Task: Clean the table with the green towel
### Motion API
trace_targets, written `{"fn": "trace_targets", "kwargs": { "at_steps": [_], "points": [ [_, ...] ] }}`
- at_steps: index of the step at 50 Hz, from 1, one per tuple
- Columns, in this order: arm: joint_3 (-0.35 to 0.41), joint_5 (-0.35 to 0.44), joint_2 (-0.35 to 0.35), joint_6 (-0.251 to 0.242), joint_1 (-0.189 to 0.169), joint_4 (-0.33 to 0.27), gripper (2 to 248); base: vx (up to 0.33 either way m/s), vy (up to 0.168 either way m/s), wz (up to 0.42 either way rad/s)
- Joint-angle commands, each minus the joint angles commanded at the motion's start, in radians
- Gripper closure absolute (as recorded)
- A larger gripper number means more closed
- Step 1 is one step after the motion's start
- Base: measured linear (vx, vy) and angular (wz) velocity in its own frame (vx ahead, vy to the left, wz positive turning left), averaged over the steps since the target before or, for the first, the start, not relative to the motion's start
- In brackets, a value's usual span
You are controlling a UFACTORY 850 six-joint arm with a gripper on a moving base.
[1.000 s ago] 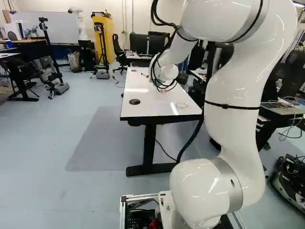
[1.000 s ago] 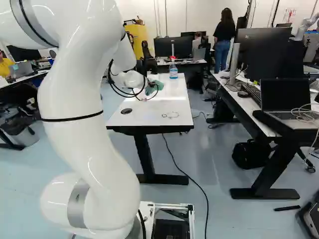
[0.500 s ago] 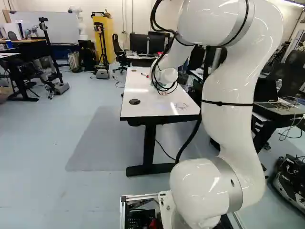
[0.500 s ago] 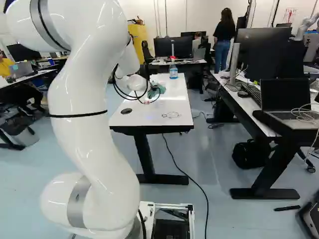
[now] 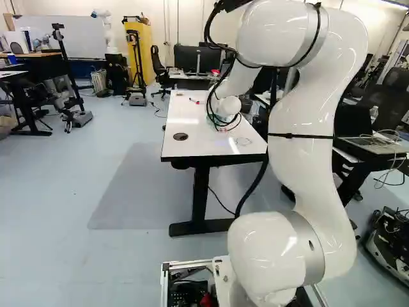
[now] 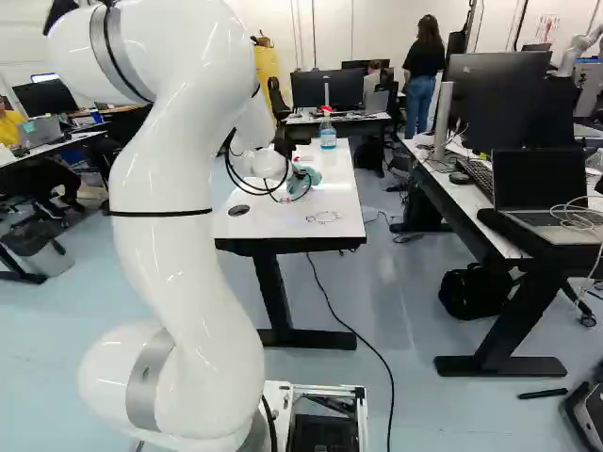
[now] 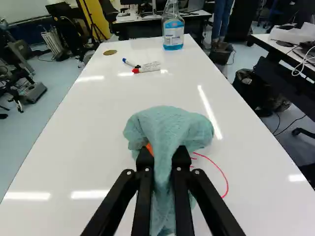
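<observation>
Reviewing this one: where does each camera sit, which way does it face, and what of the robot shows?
Left base view: on the base, behind-left of the arm, facing ahead and down towards the table; arm right of middle.
Right base view: behind-right, likewise facing ahead; arm left of middle.
Wrist view: on the wrist, looking along the gripper across the tabletop; two fingers show, gripping the towel.
Shared: right base and wrist views both show the spray bottle.
</observation>
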Motion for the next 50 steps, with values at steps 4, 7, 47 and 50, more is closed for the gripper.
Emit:
{"fn": "trace_targets", "kwargs": {
  "at_steps": [4, 7, 47, 50],
  "points": [
    [-0.002, 0.000, -0.009, 0.000, 0.000, 0.000, 205, 0.000, 0.000, 0.000],
    [-0.002, 0.000, -0.014, 0.000, 0.000, 0.000, 205, 0.000, 0.000, 0.000],
    [-0.002, -0.035, -0.014, 0.000, 0.000, 0.000, 205, 0.000, 0.000, 0.000],
    [-0.002, -0.043, -0.014, 0.000, 0.000, 0.000, 205, 0.000, 0.000, 0.000]
  ]
}}
